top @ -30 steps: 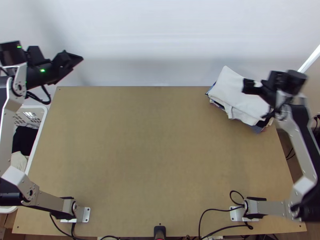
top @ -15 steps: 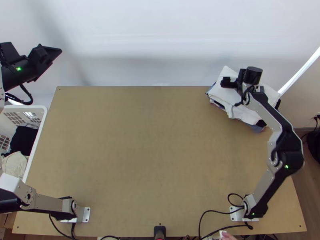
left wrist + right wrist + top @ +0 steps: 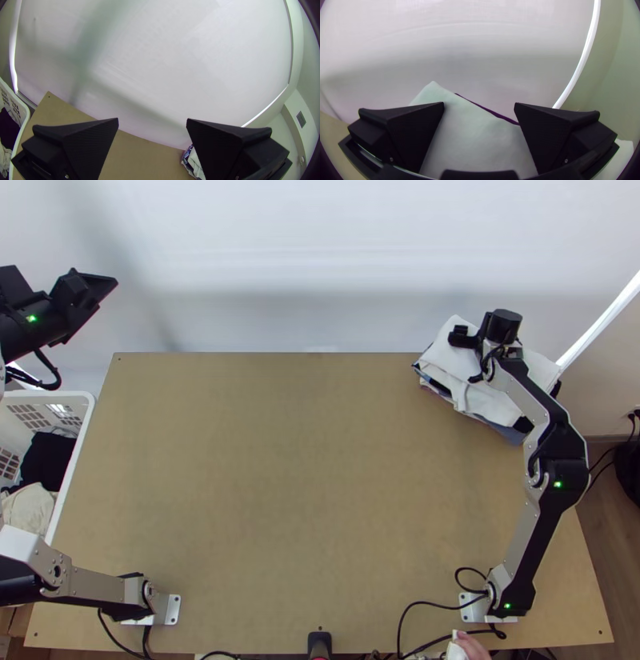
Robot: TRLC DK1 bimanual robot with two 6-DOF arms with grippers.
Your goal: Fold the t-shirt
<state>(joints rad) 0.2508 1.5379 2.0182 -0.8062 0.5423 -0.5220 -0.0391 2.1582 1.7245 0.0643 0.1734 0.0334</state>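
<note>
At the table's far right lies a pile of folded cloth with a white cloth point(image 3: 438, 358) on top; which piece is the t-shirt I cannot tell. Over that pile is my right gripper point(image 3: 469, 357). In the right wrist view, the right gripper point(image 3: 479, 104) stands open, with the white cloth point(image 3: 470, 133) beneath and between its fingers, not pinched. Beyond the table's far left corner my left gripper point(image 3: 94, 290) hangs in the air. The left wrist view shows the left gripper point(image 3: 152, 120) open and empty, with part of the cloth pile point(image 3: 196, 161) far off.
A white basket point(image 3: 82, 420) beside the table's left edge holds dark cloth point(image 3: 48, 460) and beige cloth point(image 3: 30, 508). The brown tabletop point(image 3: 304, 460) spreads between the arms. Cables point(image 3: 412, 612) and a person's hand point(image 3: 472, 646) are at the near edge.
My right gripper has moved left over the pile, then only slightly. The pile's white top has shifted a little. My left gripper has moved farther left. A person's hand has come in at the near edge.
</note>
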